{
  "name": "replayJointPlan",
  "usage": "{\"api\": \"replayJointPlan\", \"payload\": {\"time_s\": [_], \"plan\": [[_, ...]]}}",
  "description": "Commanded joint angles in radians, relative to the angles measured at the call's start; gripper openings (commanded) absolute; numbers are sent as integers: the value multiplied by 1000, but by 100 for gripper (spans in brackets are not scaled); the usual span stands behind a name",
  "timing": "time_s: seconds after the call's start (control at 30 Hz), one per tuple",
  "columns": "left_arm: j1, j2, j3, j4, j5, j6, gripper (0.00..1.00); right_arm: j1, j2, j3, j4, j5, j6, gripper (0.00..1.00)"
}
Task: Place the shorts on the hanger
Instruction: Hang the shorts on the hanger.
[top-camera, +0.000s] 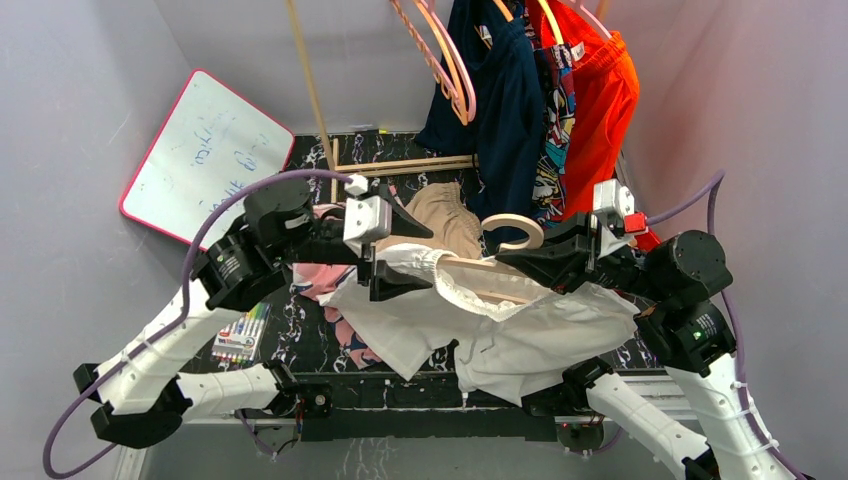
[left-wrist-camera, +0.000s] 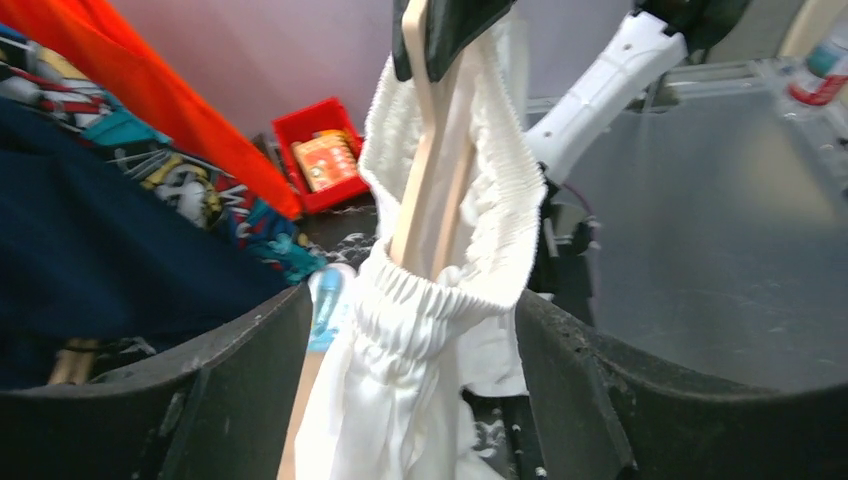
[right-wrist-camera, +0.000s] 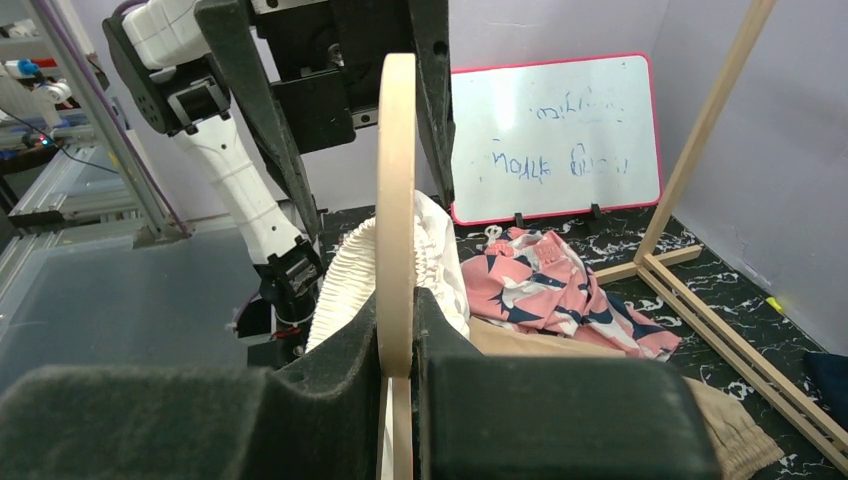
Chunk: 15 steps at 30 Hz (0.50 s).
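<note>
The white shorts hang with their gathered waistband threaded over one arm of the pale wooden hanger. My right gripper is shut on the hanger near its hook and holds it above the table. In the right wrist view the hanger stands edge-on between the closed pads, with the shorts beyond. My left gripper is open at the waistband end. In the left wrist view the shorts and the hanger arm sit between its spread fingers without being pinched.
A tan garment and a pink navy-patterned one lie on the dark marbled table. Navy and orange clothes and pink hangers hang on a wooden rack behind. A whiteboard, marker pack and red box stand around.
</note>
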Motion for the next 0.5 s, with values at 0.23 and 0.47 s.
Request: {"api": "replayJointPlan", "payload": {"time_s": [0.23, 0.47], "plan": [[-2, 131, 145, -167, 152, -105, 65, 3, 4, 44, 47, -36, -53, 0], [-2, 165, 143, -198, 130, -92, 55, 2, 7, 45, 63, -48, -45, 0]]}}
